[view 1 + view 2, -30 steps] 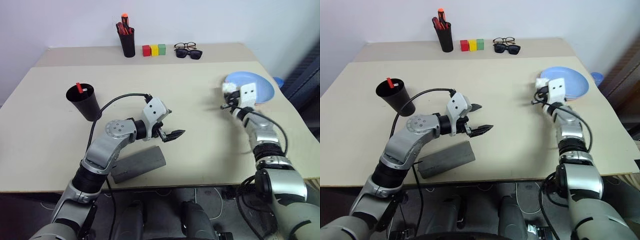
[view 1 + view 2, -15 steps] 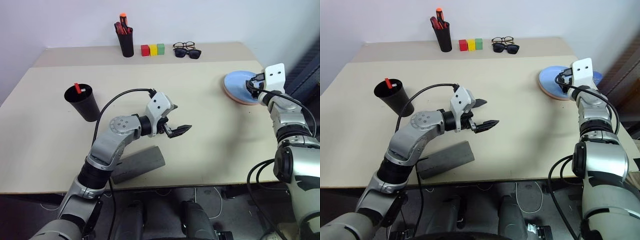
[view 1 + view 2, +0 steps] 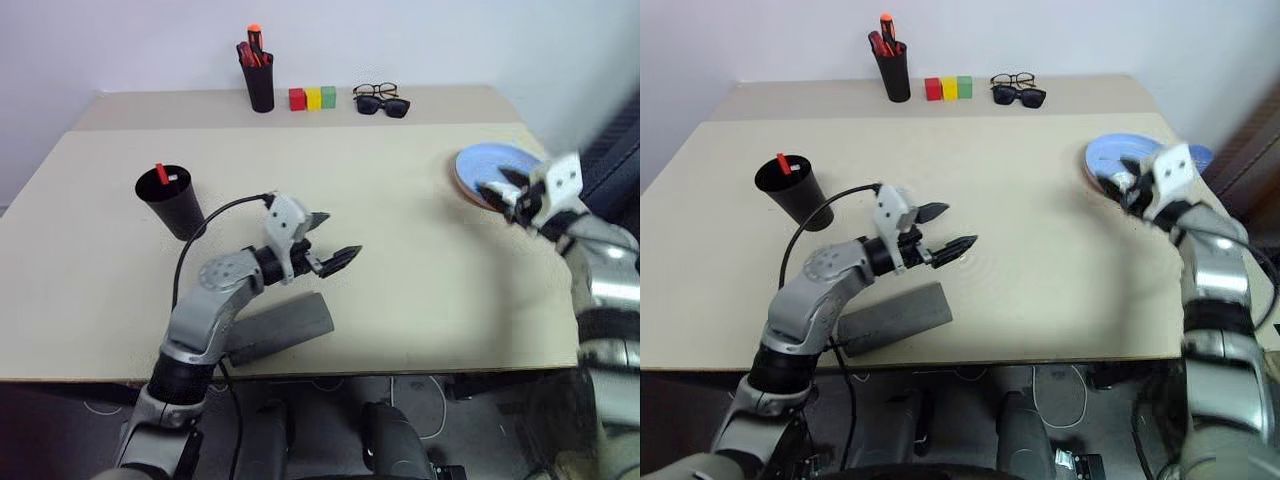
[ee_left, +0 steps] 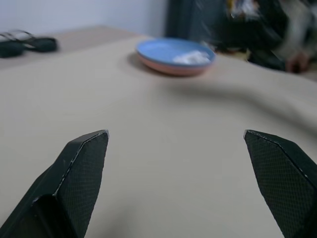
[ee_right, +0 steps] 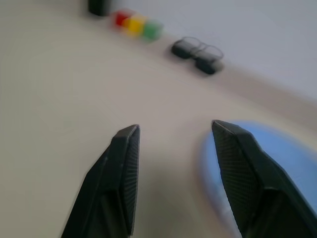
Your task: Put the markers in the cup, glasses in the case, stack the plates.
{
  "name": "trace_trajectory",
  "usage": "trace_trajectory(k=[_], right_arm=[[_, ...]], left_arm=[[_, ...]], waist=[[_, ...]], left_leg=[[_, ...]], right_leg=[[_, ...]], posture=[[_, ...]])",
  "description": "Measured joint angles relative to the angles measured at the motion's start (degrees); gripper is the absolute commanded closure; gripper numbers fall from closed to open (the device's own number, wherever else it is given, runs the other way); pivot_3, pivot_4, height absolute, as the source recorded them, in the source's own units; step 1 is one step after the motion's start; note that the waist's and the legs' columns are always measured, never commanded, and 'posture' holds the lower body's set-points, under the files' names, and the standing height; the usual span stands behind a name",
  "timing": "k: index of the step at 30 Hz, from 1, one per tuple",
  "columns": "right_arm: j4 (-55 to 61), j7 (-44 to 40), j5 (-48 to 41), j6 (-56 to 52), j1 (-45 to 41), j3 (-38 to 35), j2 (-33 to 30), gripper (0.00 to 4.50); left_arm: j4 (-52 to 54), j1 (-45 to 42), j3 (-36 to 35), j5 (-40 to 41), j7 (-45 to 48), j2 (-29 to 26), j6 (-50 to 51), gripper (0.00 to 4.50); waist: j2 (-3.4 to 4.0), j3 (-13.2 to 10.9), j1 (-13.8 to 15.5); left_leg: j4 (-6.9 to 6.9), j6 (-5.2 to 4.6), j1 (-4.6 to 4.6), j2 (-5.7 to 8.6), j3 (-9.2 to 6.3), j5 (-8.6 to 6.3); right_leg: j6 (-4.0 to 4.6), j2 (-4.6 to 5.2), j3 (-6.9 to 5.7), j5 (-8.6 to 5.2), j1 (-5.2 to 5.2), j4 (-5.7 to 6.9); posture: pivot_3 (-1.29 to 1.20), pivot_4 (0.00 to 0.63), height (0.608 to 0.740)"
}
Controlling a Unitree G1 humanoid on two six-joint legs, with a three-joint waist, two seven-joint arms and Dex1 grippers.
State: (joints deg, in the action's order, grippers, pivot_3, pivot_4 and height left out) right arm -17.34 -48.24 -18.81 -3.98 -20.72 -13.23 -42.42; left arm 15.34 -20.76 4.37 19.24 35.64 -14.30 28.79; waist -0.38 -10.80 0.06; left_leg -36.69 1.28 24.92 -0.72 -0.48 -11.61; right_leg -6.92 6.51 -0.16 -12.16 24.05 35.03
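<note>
The light blue plate (image 3: 492,160) lies on top of the salmon pink plate (image 4: 173,66) at the table's right side. My right gripper (image 5: 176,126) hovers open just in front of this stack, nothing between its fingers. A red-capped marker (image 3: 160,174) stands in the wide black cup (image 3: 172,210) at the left. The grey case (image 3: 280,328) lies shut near the front edge. The glasses lie at the back edge. My left gripper (image 3: 338,236) is open and empty above the table's middle, just beyond the case.
At the back edge stand a narrow black pen holder (image 3: 259,86) with red and orange pens, three coloured blocks (image 3: 313,97), and thick-framed spectacles with dark sunglasses (image 3: 381,100). A black cable (image 3: 215,215) arcs from my left arm.
My right gripper has let go of the blue plate, which now rests on the pink one, and has risen a little. My left gripper has shifted a little to the left.
</note>
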Motion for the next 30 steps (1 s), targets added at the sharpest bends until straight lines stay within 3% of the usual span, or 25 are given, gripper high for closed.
trace_trajectory(k=[5, 11, 18, 30], right_arm=[[20.5, -0.4, -6.8, -10.0, 14.7, -6.9, -2.0, 2.20], [27.4, 1.4, -8.5, -13.5, 22.1, -11.9, -2.1, 2.20], [31.2, 1.3, -10.3, -14.6, 25.4, -12.3, -0.7, 2.20], [30.5, 5.9, -8.4, -14.5, 25.4, -11.3, 2.8, 2.20]], left_arm=[[3.3, 5.5, -5.0, -0.8, -4.6, -1.0, -4.7, 0.00], [5.2, 13.7, -8.9, -1.9, -5.9, -4.5, -9.4, 0.00], [8.0, 20.2, -12.1, 0.1, -4.7, -7.1, -10.5, 0.00], [9.8, 24.1, -13.0, 2.4, -5.3, -7.9, -10.4, 0.00]], waist=[[0.01, 0.0, -0.8], [-0.05, 0.0, -0.7], [-0.04, 0.0, -0.7], [-0.05, 0.0, -0.7]], left_leg=[[-0.14, 0.03, -0.14, -0.07, 0.05, -0.02], [-0.04, 0.07, -0.21, -0.11, 0.11, -0.08], [0.18, 0.07, -0.19, -0.11, 0.15, -0.10], [0.26, 0.14, -0.20, -0.10, 0.15, -0.15]], right_leg=[[-0.08, 0.00, 0.00, -0.05, -0.08, 0.02], [-0.05, 0.03, 0.00, -0.05, -0.19, -0.26], [0.01, 0.03, -0.01, 0.01, -0.34, -0.83], [0.02, 0.05, -0.01, 0.01, -0.35, -0.92]], posture=[[0.00, 0.150, 0.740], [0.00, 0.150, 0.740], [0.00, 0.150, 0.740], [0.00, 0.150, 0.740]])
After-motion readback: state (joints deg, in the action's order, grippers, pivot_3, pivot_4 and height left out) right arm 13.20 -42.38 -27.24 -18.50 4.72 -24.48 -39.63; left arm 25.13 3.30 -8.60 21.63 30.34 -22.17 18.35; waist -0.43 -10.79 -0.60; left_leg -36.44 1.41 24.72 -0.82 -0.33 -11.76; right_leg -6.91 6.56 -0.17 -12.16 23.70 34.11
